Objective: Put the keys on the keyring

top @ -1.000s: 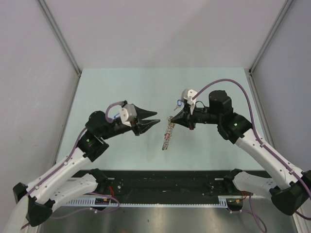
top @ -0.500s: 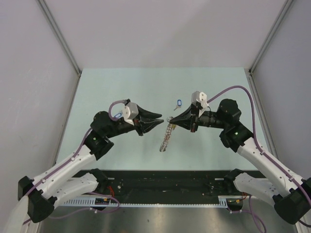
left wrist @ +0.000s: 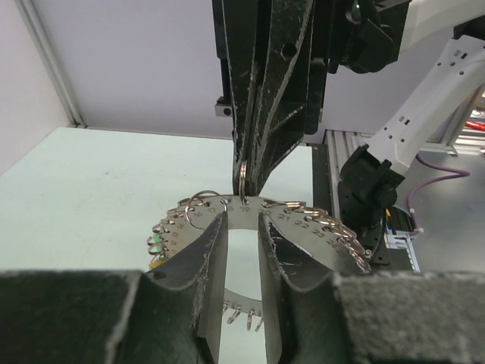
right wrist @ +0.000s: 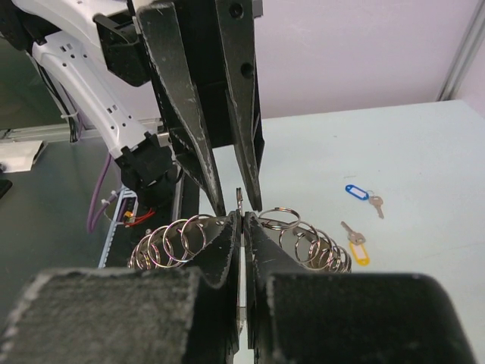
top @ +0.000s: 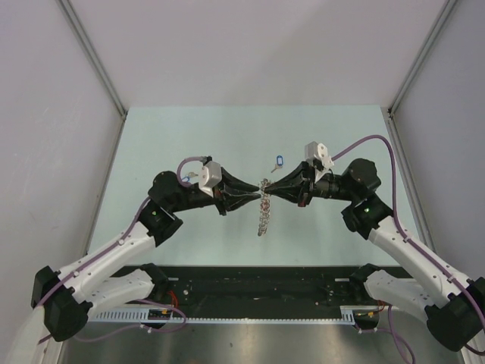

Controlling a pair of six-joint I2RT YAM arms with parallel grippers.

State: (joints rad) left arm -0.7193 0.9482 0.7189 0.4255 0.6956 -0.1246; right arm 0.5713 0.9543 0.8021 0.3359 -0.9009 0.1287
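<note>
Pinching the top edge of the keyring (right wrist: 189,236), the right gripper (right wrist: 241,221) is clenched tight, with a thin strip of metal caught between its two fingers. The left gripper (left wrist: 242,221) meets it nose to nose from the other side. Its jaws are partly spread and straddle the same upper edge of the ring, but a gap shows between the fingers, so it has no grip on it. The keyring hangs below the two tips, clear of the table (top: 189,136), turned almost edge-on to the overhead camera, with loops of wire crowded along its rim. Beyond the grippers, on the pale green table, lie three keys: two blue-tagged keys and a yellow-tagged key (right wrist: 355,244) nearer the ring. None is on the ring.
</note>
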